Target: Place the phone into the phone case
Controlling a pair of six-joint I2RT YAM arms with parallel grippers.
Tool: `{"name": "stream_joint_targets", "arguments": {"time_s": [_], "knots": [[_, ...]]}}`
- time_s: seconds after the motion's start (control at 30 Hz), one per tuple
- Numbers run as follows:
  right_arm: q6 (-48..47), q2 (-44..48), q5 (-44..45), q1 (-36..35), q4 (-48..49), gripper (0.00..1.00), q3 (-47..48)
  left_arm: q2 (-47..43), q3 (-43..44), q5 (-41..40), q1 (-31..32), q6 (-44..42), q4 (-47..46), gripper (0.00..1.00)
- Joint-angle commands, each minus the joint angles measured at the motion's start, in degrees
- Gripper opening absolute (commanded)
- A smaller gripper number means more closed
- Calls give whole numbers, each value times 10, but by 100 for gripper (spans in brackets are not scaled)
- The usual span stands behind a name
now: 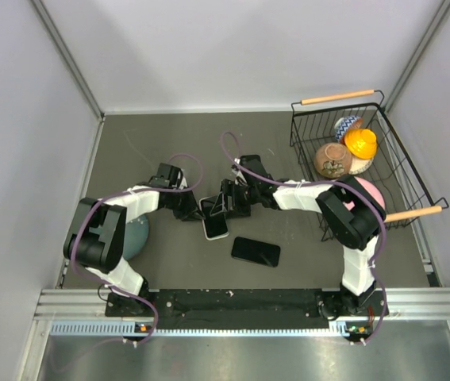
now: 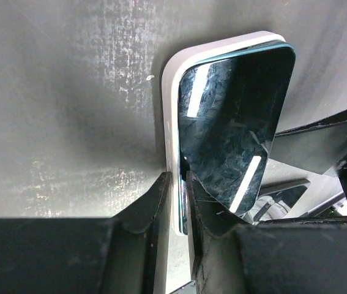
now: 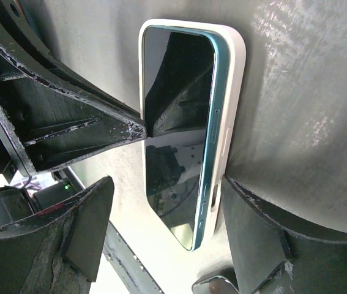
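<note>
No legible text or markings

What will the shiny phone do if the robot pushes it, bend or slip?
Probably won't bend: the phone looks flat and rigid though only partly seated in the white case. It may slip, since its glass mirrors everything. Hard pressing could crack it.
</note>
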State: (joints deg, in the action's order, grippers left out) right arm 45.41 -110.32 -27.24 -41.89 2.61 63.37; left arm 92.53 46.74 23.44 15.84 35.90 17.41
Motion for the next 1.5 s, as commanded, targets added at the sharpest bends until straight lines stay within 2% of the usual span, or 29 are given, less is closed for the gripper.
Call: {"name": "stream_joint_targets", "arguments": {"time_s": [0.0,0.27,0.7,0.87,0.97,1.1,1.33,1.47], "knots": [[19,0,-26,-5,63,70,-3,-11,-12,27,-4,0,-21,18],[98,-10,-66,1,195,70,-47,-17,-43,46,-7,13,-34,13],[126,-30,-84,9,235,69,-48,-22,-46,11,-16,12,-9,3],[137,-30,-98,12,269,68,-56,-25,-49,23,-21,16,-10,2],[137,-28,-101,13,270,63,-59,-31,-51,26,-21,17,-11,3],[135,-24,-102,12,276,50,-66,-34,-51,25,-25,15,-8,3],[131,-20,-99,11,272,35,-70,-33,-52,29,-27,14,-10,4],[119,-16,-91,12,252,22,-66,-33,-54,31,-28,12,-12,4]]}}
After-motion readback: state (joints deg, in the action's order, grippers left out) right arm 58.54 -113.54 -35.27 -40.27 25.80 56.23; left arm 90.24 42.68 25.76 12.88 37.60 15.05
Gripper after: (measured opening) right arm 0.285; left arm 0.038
